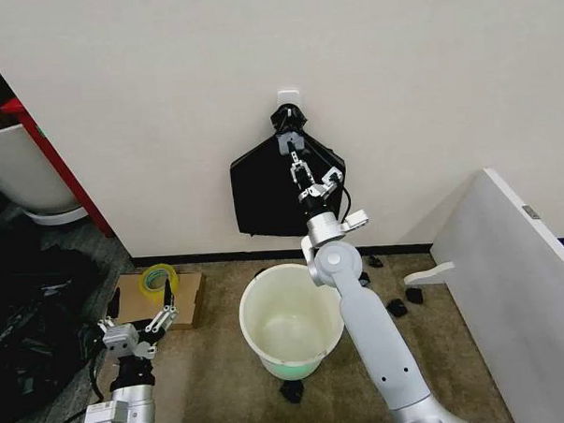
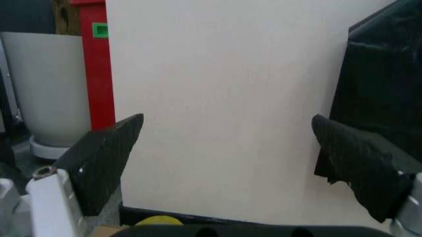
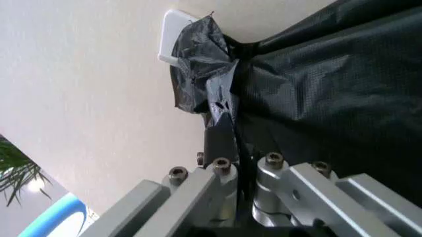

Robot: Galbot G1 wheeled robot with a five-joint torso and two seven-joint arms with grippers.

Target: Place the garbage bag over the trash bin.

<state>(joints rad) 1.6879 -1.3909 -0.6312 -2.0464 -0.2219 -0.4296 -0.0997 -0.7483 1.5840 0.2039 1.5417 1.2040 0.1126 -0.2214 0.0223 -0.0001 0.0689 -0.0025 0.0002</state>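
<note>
With the right gripper clamped on a fold of the black bundle just beneath the wall hook, the trash bin well below it and the left gripper agape in the air to the side, could tear thin film or yank everything off if tugged hard.

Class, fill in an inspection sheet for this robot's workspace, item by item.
Surface: brown carpet floor, littered.
Job's things: round white plastic trash bin, cream inside, upright, unlined; flat black plastic bundle hangs from a white wall hook.
Clutter: small black scraps; yellow tape roll on brown cardboard; black plastic heap.
Grippers: right gripper shut at the bundle's pinched top; left gripper open, raised above the cardboard.
Cables: black cable by the right wrist.
Surroundings: cream wall; white tub; white board.
</note>
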